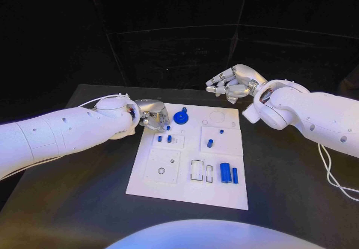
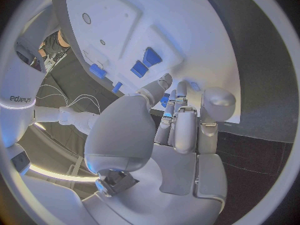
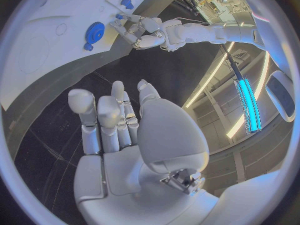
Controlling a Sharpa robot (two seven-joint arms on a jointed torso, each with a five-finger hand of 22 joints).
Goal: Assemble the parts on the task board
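The white task board (image 1: 224, 192) lies mid-table. On it are a blue gear (image 1: 181, 116), two small blue pegs (image 1: 164, 139) near its left side, another peg (image 1: 210, 142) and two blue cylinders (image 1: 229, 172). My left hand (image 1: 152, 115) hangs at the board's far left corner, just left of the gear, fingers curled in. A small blue part (image 2: 165, 101) shows just below its fingertips (image 2: 181, 120). My right hand (image 1: 233, 83) hovers beyond the board's far edge, fingers (image 3: 106, 115) apart, holding nothing. The gear (image 3: 95, 31) and my left hand (image 3: 144, 32) appear in the right wrist view.
Empty outlined slots (image 1: 196, 170) and round holes (image 1: 162, 170) mark the board's near half. A white cable (image 1: 333, 176) trails over the black table (image 1: 82, 197) at the right.
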